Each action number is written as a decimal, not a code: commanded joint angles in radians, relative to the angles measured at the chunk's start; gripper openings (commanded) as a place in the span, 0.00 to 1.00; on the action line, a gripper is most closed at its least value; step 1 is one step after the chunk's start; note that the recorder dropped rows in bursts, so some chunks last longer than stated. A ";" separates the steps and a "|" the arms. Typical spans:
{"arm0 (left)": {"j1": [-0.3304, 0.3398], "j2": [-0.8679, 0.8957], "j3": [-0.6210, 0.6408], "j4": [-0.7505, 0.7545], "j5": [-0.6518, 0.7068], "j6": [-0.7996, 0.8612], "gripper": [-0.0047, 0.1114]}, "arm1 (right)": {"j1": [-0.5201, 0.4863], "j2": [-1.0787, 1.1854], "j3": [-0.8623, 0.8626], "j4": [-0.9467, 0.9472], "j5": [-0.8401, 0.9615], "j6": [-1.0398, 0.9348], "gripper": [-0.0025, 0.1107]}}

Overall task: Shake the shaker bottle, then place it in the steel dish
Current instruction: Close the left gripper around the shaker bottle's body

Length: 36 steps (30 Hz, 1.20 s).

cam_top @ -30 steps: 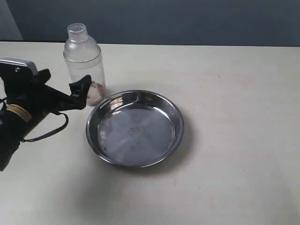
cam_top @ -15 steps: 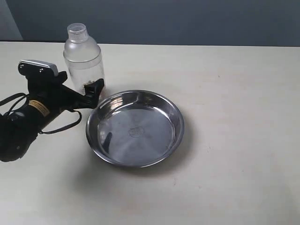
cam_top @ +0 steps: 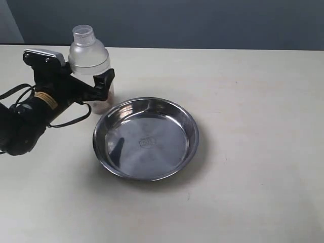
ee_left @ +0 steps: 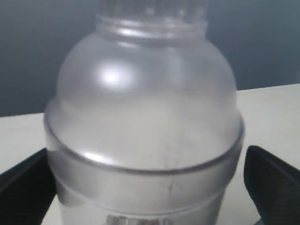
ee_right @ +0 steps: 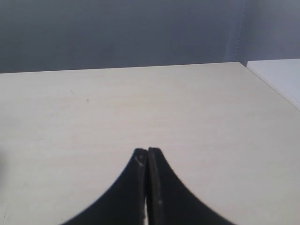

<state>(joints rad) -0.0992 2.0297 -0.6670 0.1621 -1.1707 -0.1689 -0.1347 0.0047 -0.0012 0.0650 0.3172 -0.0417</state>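
Pale beige table (cam_top: 253, 101) filled most of the scene, backed by a dark blue-grey wall (cam_top: 202, 20). At its far left stood the shaker bottle (cam_top: 91, 58), upright on the tabletop, its small round cap (cam_top: 83, 34) on top and a low heap of pale grains (cam_top: 101, 104) showing at its base. The left gripper (cam_top: 96, 83) straddled the bottle's body just below the domed shoulder, with one black finger (cam_top: 105, 81) showing at the side of the bottle nearer the dish and the other hidden. In the left wrist view the bottle (ee_left: 145, 117) filled the space between the two fingers (ee_left: 269, 185); a thin pale gap showed beside that finger, so the jaws stood spread around the bottle and were not clamped on it. A black cable (cam_top: 66, 121) looped under the arm. The steel dish (cam_top: 152, 152) lay just beside the bottle, toward the middle of the table, holding nothing. The right gripper (ee_right: 147, 157) appeared only in its own wrist view, its fingers pressed together over bare tabletop.
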 commanded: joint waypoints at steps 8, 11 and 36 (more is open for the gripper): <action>0.008 0.120 -0.064 -0.057 -0.013 -0.036 0.95 | -0.003 -0.005 0.001 0.001 -0.013 -0.002 0.01; 0.008 0.164 -0.102 -0.057 -0.011 -0.054 0.95 | -0.003 -0.005 0.001 0.001 -0.013 -0.002 0.01; 0.057 0.214 -0.165 0.213 -0.050 -0.108 0.04 | -0.003 -0.005 0.001 0.001 -0.013 -0.002 0.01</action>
<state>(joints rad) -0.0446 2.2550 -0.8387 0.3803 -1.1975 -0.2688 -0.1347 0.0047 -0.0012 0.0650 0.3172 -0.0417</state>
